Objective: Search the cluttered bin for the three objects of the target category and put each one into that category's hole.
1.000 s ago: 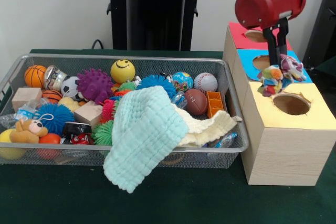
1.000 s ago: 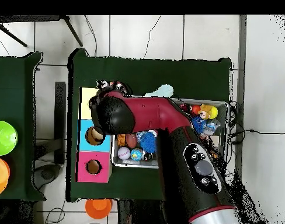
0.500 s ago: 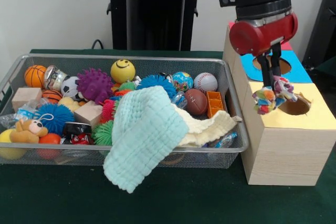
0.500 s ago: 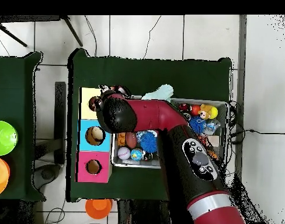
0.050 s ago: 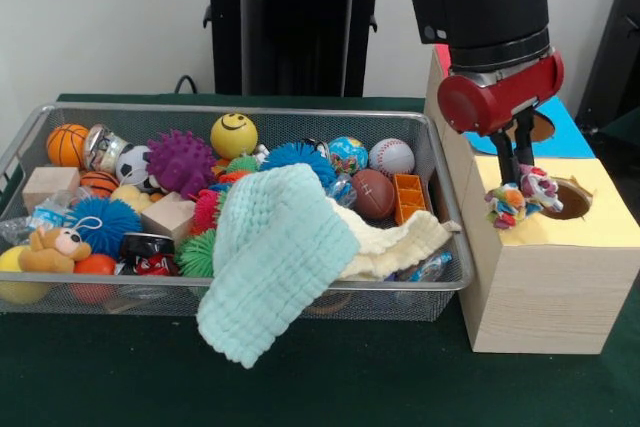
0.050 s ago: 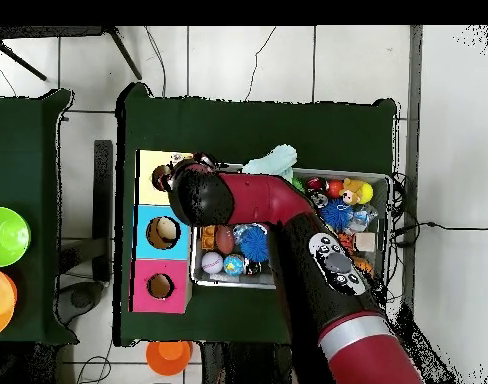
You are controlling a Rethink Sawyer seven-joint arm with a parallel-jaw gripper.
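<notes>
**Toy held over the yellow box**

While it hangs from the red arm, the tool (image 5: 518,179) pinches a small colourful rope toy (image 5: 520,197) just left of the hole (image 5: 563,201) in the yellow box (image 5: 560,267). Beside that box sits the wire bin (image 5: 400,292), full of balls and cloths, on the green bench (image 5: 350,387).

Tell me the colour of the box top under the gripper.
Yellow box top; the front view shows it best.
</notes>
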